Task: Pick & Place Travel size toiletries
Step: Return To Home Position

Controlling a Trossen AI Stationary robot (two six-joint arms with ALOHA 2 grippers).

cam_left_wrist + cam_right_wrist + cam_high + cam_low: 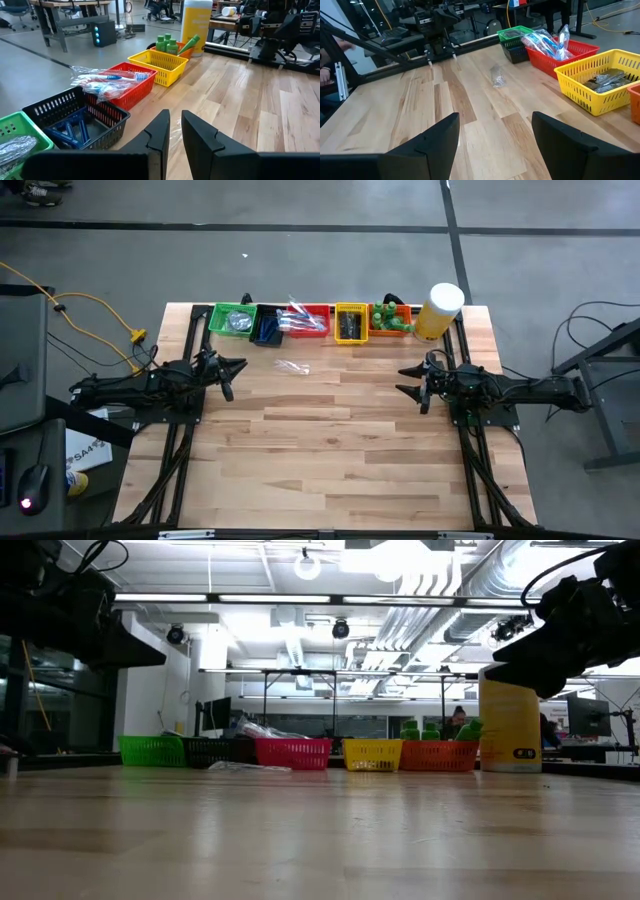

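Toiletries fill a row of bins along the far edge: foil-wrapped pieces in the green bin [236, 321], toothbrushes in clear wrap in the red bin [306, 320], dark items in the yellow bin [350, 324], and little green bottles [167, 44] in the orange bin [391, 321]. One clear-wrapped piece [292, 367] lies flat on the table in front of the bins. My left gripper [240, 370] hovers left of it, its fingers almost together with a thin slit [175, 122]. My right gripper [403, 380] hovers right of centre, partly open [495, 125].
A black bin [267, 327] holding blue items sits between the green and red bins. A tall pale-yellow cylinder with a white lid [440, 310] stands at the far right corner. Bare wood [330, 450] stretches from the grippers toward the near edge.
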